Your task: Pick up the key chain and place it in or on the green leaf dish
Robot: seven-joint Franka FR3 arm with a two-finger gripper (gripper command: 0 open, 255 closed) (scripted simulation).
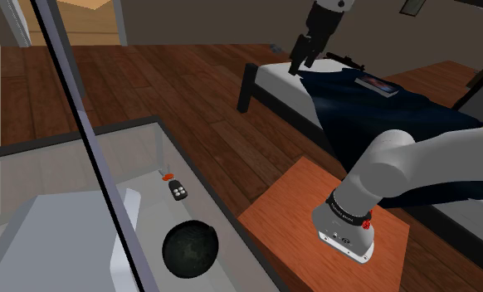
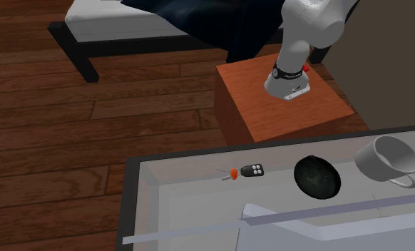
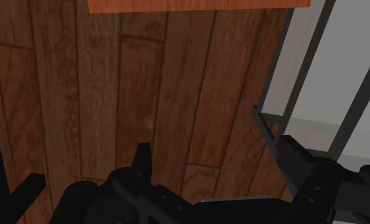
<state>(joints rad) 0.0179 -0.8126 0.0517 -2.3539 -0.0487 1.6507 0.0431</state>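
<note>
The key chain [image 1: 178, 191] [image 2: 253, 170], a black fob with an orange tag, lies on the glass table [image 2: 172, 161] close to its edge. Right beside it sits the leaf dish [image 1: 191, 248] [image 2: 317, 177], a dark, nearly black round shape. My gripper [image 1: 302, 61] hangs high in the air, far from both, over the floor beside the bed. In the wrist view the gripper [image 3: 220, 162] is open, with its two fingers well apart and nothing between them. Below it are wooden floor planks and a corner of the glass table [image 3: 317, 83].
A white mug [image 2: 389, 160] lies on the table past the dish. The orange-brown stand [image 1: 291, 204] [image 2: 284, 107] is next to the table. A bed with a dark blue cover [image 1: 373, 99] stands behind. A slanted metal frame bar [image 1: 90, 141] crosses the shoulder view.
</note>
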